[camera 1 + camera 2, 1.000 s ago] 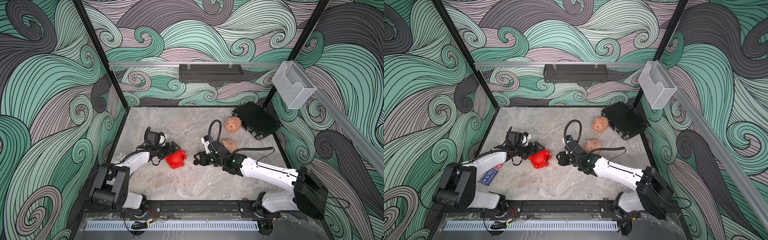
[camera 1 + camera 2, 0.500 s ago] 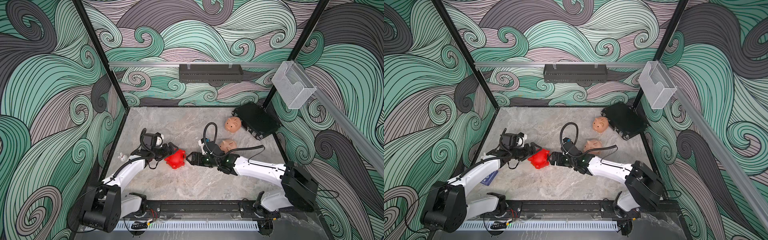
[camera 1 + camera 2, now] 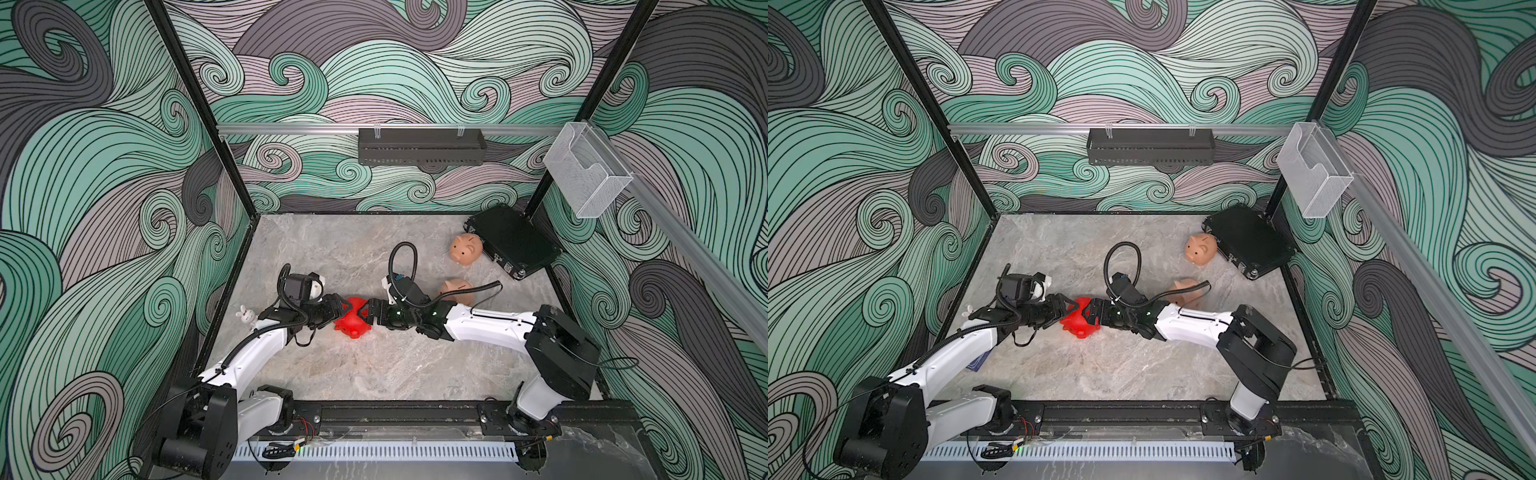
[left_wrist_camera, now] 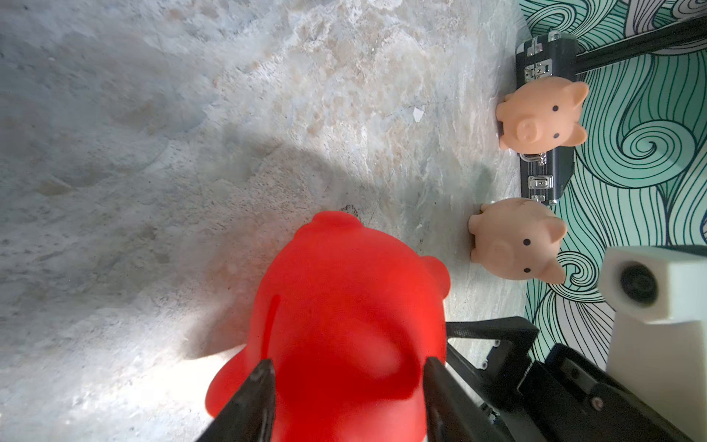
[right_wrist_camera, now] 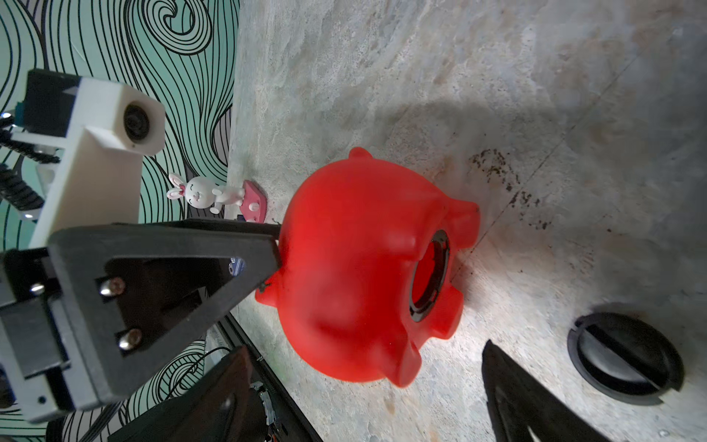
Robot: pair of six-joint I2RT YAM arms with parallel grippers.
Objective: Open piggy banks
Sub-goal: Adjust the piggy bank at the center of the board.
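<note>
Right wrist | red piggy bank (image 5: 355, 268) tipped over | belly hole exposed

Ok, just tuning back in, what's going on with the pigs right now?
The left gripper is closing around the red piggy bank, which is tipped on its side. Its belly hole is open, and a black plug lies on the table beside it. The right gripper is open next to the pig, holding nothing. The far peach piggy bank and the near peach piggy bank stand by the black case, with no gripper on them.
</note>
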